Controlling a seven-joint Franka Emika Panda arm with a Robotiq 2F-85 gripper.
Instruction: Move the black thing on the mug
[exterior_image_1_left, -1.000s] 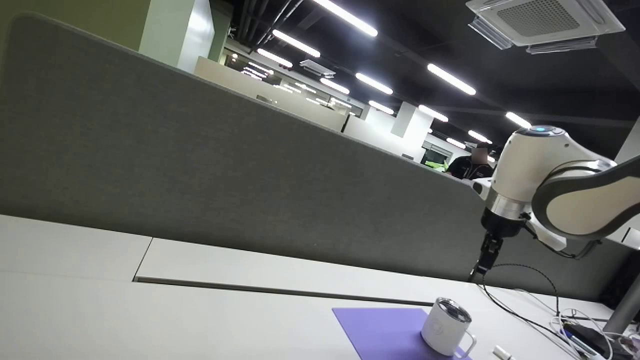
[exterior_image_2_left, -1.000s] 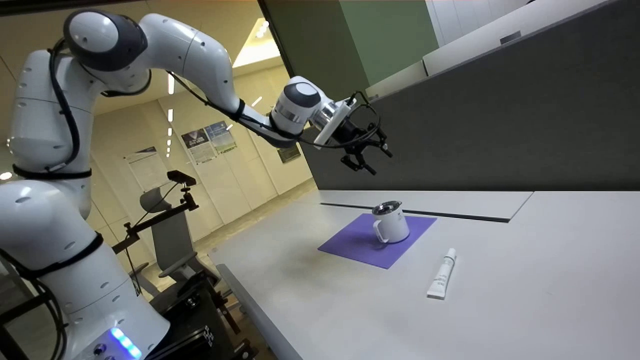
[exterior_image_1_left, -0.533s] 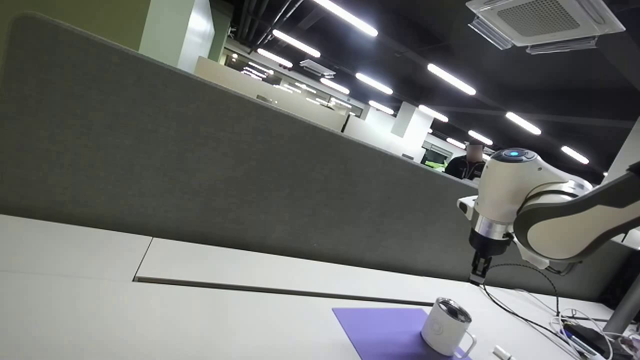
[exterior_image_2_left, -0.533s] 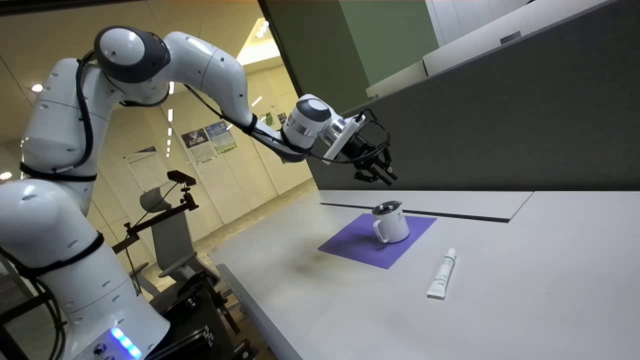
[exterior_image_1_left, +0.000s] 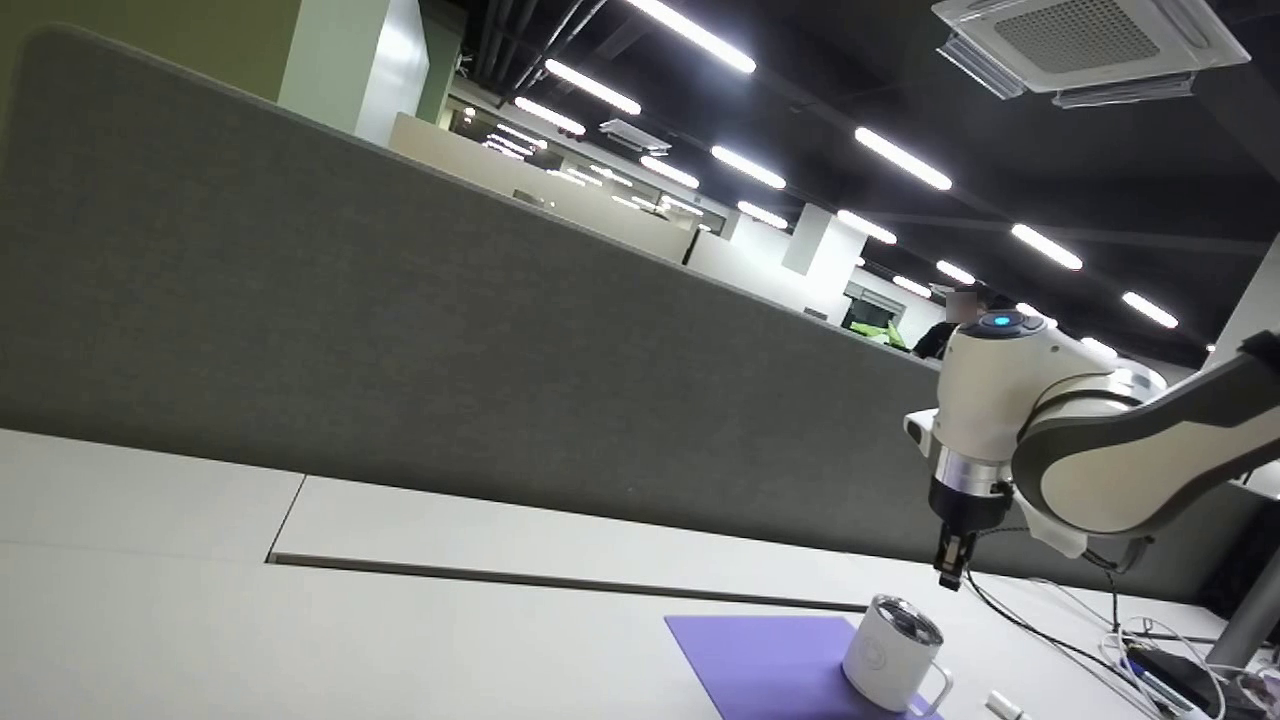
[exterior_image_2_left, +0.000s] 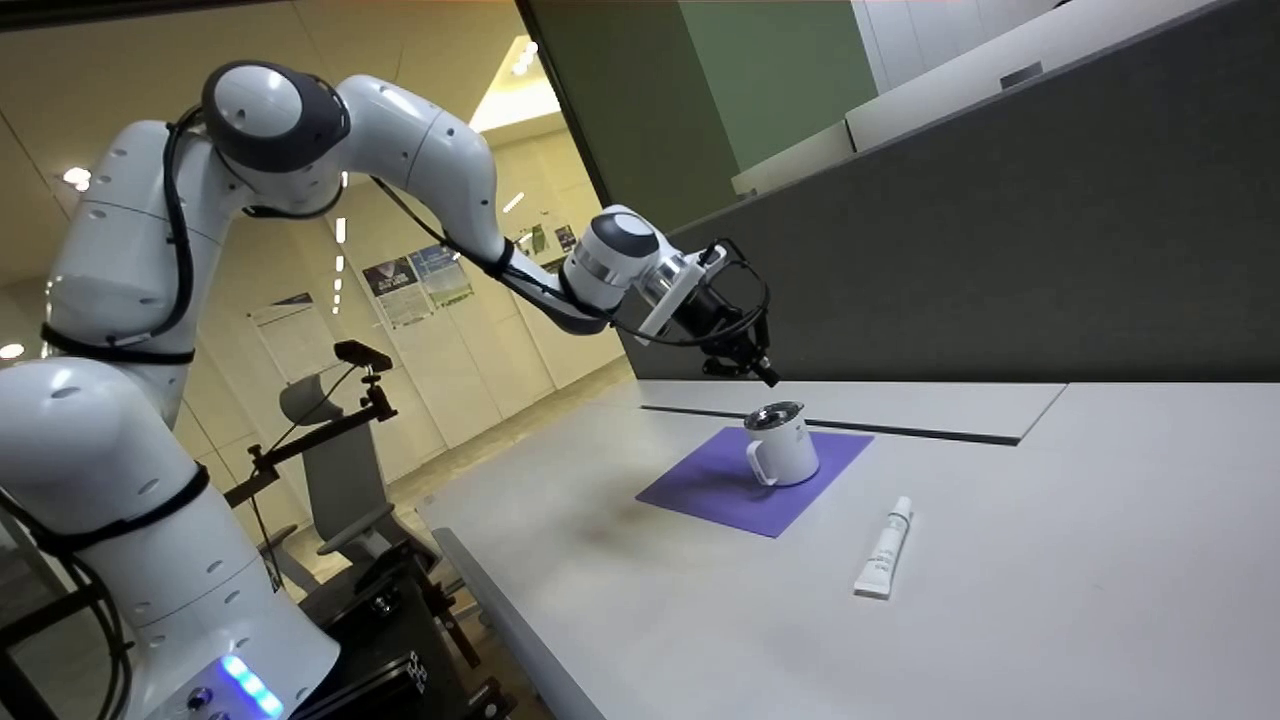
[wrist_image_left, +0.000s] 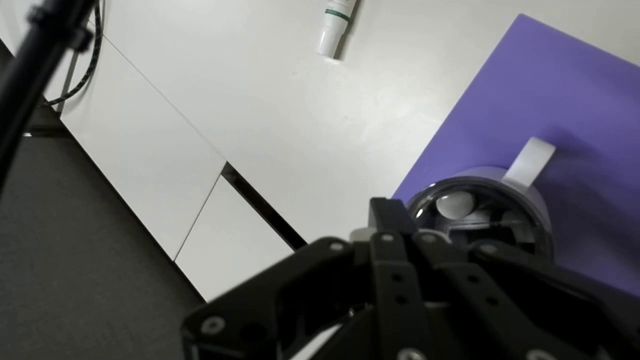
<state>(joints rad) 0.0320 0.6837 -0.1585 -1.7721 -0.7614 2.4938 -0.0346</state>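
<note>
The white mug (exterior_image_2_left: 786, 458) stands upright on the purple mat (exterior_image_2_left: 690, 487), its clear, dark-rimmed lid (exterior_image_1_left: 908, 620) on top. In the wrist view, the mug's handle (wrist_image_left: 530, 162) points up and right, and part of the lid (wrist_image_left: 452, 182) is covered by my fingers. A small dark patch (wrist_image_left: 492, 234) shows in the lid; it may be the black thing, though I cannot tell for sure. My gripper (exterior_image_2_left: 768, 377) hangs above the mug, tips angled down and apart from it. In the wrist view the gripper (wrist_image_left: 392, 215) is shut, its tips meeting with nothing seen between them.
A white tube (exterior_image_2_left: 884, 550) lies on the table near the mat. Behind the mug run a dark slot (exterior_image_2_left: 910, 433) in the tabletop and a tall grey partition (exterior_image_2_left: 1000, 260). Loose cables (exterior_image_1_left: 1060, 635) lie on the table beyond the mug in an exterior view.
My gripper has come down closer to the mug. Its fingers were apart a second ago and have come together. The mug, mat and tube have stayed in place.
</note>
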